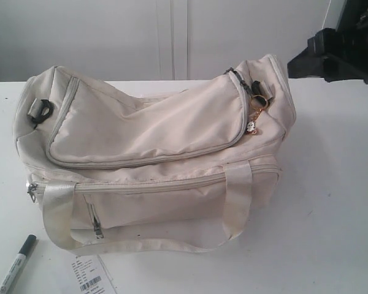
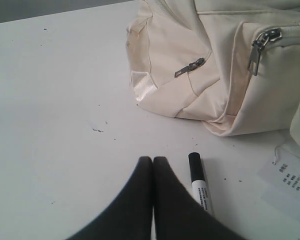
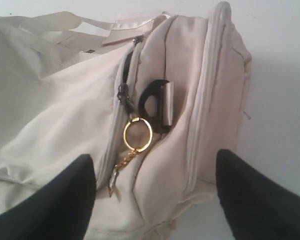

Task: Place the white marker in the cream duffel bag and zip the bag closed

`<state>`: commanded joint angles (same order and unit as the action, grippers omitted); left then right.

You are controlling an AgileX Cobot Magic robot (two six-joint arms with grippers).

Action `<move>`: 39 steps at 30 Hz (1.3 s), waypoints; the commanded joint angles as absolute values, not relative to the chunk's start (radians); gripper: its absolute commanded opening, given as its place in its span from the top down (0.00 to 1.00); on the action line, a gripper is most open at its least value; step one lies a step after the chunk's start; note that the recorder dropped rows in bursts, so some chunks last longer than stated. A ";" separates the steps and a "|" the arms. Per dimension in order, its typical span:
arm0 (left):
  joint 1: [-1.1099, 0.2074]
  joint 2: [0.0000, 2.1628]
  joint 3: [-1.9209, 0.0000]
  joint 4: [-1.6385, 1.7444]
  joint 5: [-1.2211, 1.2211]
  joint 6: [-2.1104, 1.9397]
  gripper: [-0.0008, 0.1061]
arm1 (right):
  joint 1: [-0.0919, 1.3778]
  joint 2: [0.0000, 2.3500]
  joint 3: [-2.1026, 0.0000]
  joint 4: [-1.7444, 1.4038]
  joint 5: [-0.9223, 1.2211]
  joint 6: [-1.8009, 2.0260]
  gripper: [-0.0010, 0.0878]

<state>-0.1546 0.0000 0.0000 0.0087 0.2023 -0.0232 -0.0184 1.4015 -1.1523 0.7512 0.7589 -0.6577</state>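
Where the white table (image 1: 331,202) meets a plain white wall (image 1: 110,37) at its far edge, black robot hardware (image 1: 346,46) juts in over the far right corner. Most of the table's middle is taken by the cream duffel bag (image 1: 153,135), slumped and creased. Grey zippers run along its top flap, and its shiny strap handles (image 1: 236,196) droop toward the near edge.

The right gripper (image 3: 155,155) hangs above the bag's right end with its dark fingers (image 3: 65,200) spread wide apart and nothing between them (a gold ring (image 3: 138,134) and chain dangle from the zipper pull in front of it). The left gripper (image 2: 153,162) is high over the table by the near left corner, its two fingers pressed together and empty.

Near that corner, clear of the bag, the white marker (image 2: 200,187) lies flat on the table: white barrel with dark print, black cap pointing toward the bag. A barcode label (image 1: 92,274) lies close by at the near edge.
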 joint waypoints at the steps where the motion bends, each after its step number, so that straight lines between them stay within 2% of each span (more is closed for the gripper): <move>1: -0.155 0.000 0.000 0.009 0.202 -0.023 0.99 | -0.018 1.428 -1.170 0.768 0.757 -0.658 0.26; 11: -0.155 0.000 0.000 0.009 0.202 -0.025 0.99 | 0.051 1.607 -1.308 0.781 0.694 -0.658 0.27; 23: -0.155 0.000 0.000 0.009 0.202 -0.027 0.99 | 0.051 1.659 -1.308 0.765 0.599 -0.651 0.27; 39: -0.155 0.000 0.000 0.009 0.202 -0.027 0.99 | 0.051 1.759 -1.340 0.817 0.578 -0.651 0.27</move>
